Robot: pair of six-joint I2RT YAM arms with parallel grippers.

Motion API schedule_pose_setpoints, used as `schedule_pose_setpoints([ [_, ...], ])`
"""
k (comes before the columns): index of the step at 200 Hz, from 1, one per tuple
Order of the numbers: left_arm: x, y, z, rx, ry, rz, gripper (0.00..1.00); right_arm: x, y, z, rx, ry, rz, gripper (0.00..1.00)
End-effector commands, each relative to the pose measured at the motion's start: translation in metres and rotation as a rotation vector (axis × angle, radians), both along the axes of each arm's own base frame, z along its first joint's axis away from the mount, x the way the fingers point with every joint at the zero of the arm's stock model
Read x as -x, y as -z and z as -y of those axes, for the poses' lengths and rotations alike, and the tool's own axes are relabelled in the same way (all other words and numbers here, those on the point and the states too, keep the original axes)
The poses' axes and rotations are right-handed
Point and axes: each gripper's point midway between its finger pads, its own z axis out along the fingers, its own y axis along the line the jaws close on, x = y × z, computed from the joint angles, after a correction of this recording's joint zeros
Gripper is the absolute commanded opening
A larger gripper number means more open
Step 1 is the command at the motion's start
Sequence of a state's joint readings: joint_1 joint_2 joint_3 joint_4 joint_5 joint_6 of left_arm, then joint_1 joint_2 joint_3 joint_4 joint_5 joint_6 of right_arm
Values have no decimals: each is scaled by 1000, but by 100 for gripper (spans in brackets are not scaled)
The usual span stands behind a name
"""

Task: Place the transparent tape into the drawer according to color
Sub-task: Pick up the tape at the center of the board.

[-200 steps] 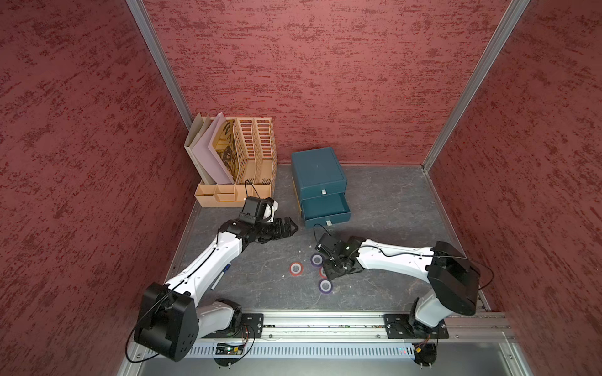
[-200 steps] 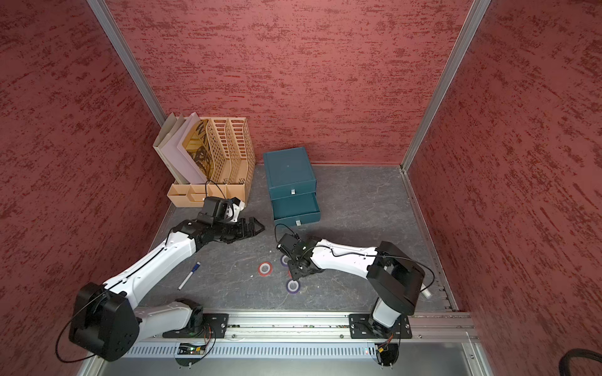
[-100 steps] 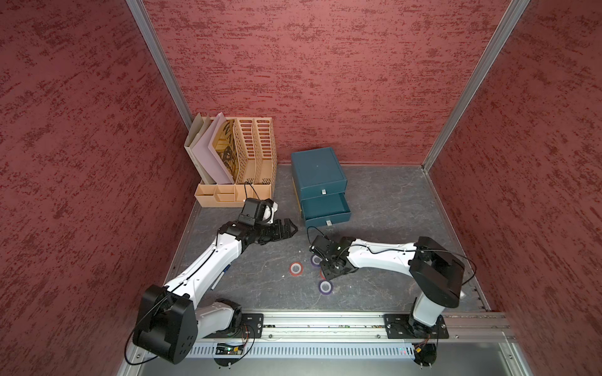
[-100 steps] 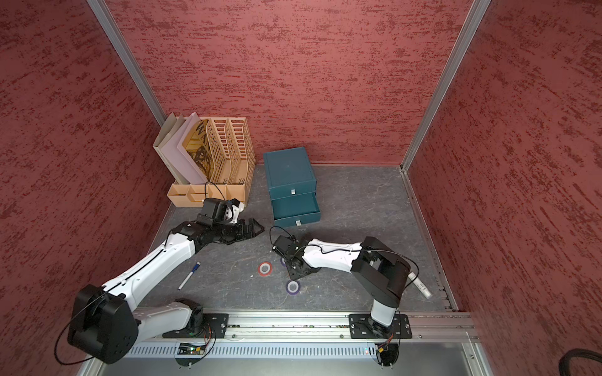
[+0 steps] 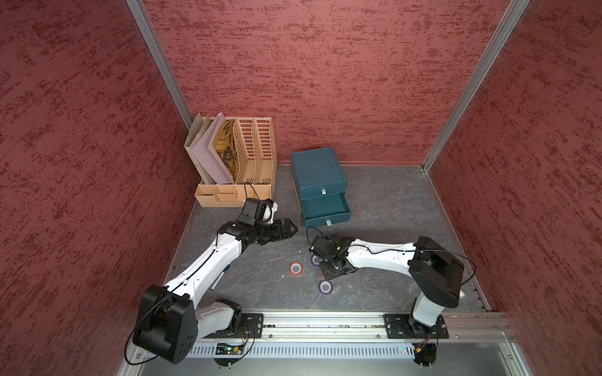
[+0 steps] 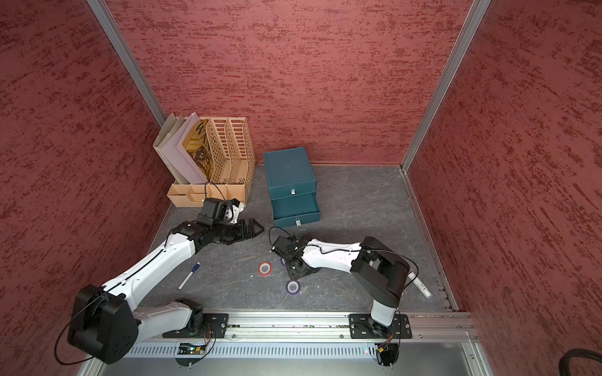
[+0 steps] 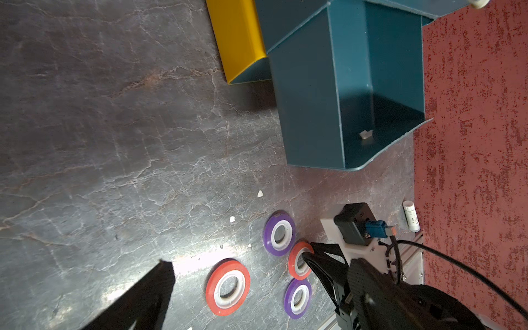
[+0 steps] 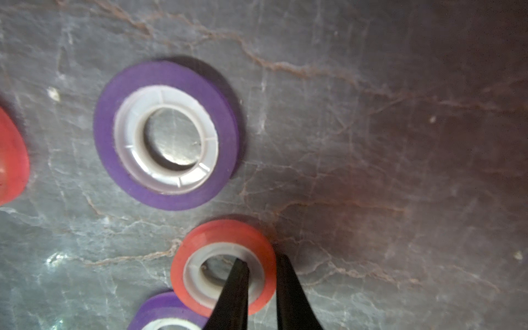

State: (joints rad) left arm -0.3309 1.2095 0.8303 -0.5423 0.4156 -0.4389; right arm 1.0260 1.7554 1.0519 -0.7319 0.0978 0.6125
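**Right arm pinches a red roll; nothing seen in the drawer yet**

In both top views, four rolls of transparent tape lie on the table [image 5: 391, 211]. The drawer unit [image 5: 317, 172] stands at 12 o'clock from them, its lower drawer [image 5: 325, 208] pulled out. The right gripper [image 5: 325, 276] points down into the group. A free red roll [image 5: 296, 269] lies at its 9 o'clock, a purple roll [image 5: 315, 260] at 11 and a second purple roll [image 5: 325, 287] at 6. The left gripper [image 5: 290, 228] hangs at 10 o'clock from the rolls, well apart from them, with its jaws spread wide and empty.

In the left wrist view, the part of the lower drawer [image 7: 371, 114] that shows is bare, with no tape in it. The pinched red roll [image 7: 297, 264] sits between the two purple ones, and the right arm's fingertips [image 7: 310, 254] are on it.

In the right wrist view, one finger [image 8: 237, 285] stands inside the pinched red roll's [image 8: 200, 248] pale core and the other stands just outside the ring. The jaws are close together and clamped on the ring's wall. The roll rests against the second purple roll [image 8: 168, 307].

The sorting looks barely begun: two red and two purple rolls are out on the table. The upper drawer is shut, so what it holds cannot be told. All four rolls remain to be carried in, each colour kept together.
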Motion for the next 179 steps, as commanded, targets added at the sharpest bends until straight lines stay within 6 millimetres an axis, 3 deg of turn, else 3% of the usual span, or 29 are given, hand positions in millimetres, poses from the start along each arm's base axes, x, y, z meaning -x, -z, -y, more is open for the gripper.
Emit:
schedule_pose_setpoints([
  [1,4,6,0,-26,15,-8,100,-3,1,4,38,21,22,7],
  [27,6,7,1,-35,19,-11,100,-8,-14,3,6,41,61,4],
  [93,10,16,8,-68,48,-23,100,-28,-91,13,-98,99,206,0],
  [132,17,25,12,-104,70,-34,100,-57,-139,22,-150,132,310,0],
  [140,18,28,13,-109,73,-36,100,-65,-157,25,-183,144,347,0],
  [179,26,37,14,-133,82,-45,100,-108,-191,32,-224,187,456,0],
])
